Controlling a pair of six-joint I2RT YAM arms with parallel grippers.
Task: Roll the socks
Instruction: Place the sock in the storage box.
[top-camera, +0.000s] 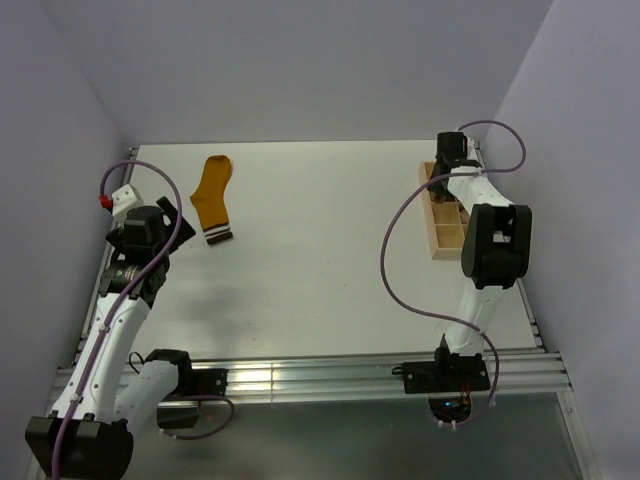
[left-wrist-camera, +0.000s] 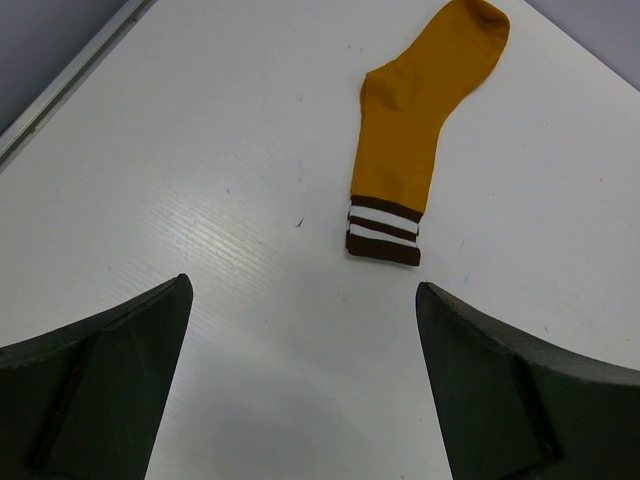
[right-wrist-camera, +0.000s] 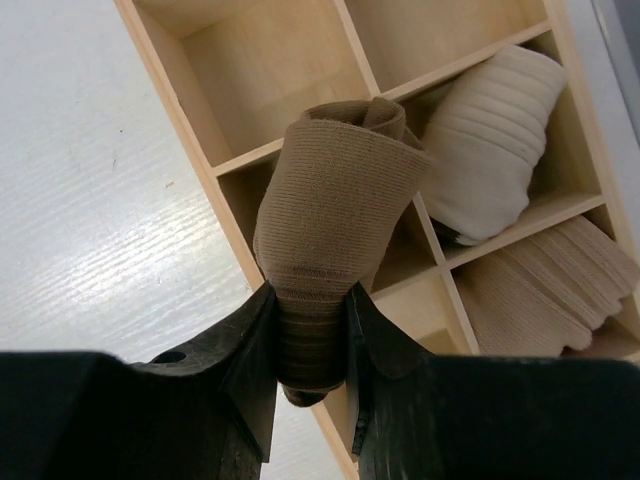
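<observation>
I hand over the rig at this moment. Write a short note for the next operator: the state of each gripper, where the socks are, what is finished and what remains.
Left gripper: open and holding nothing, above the table, apart from the mustard-orange sock.
Right gripper: shut on the tan-brown sock, which is rolled and held over the wooden box.
Mustard-orange sock: flat and unrolled on the table, striped cuff toward the left gripper.
Done: the tan-brown sock is rolled.
Left: probably release it into a free compartment beside the cream-white bundle, then roll the mustard-orange sock.
</observation>
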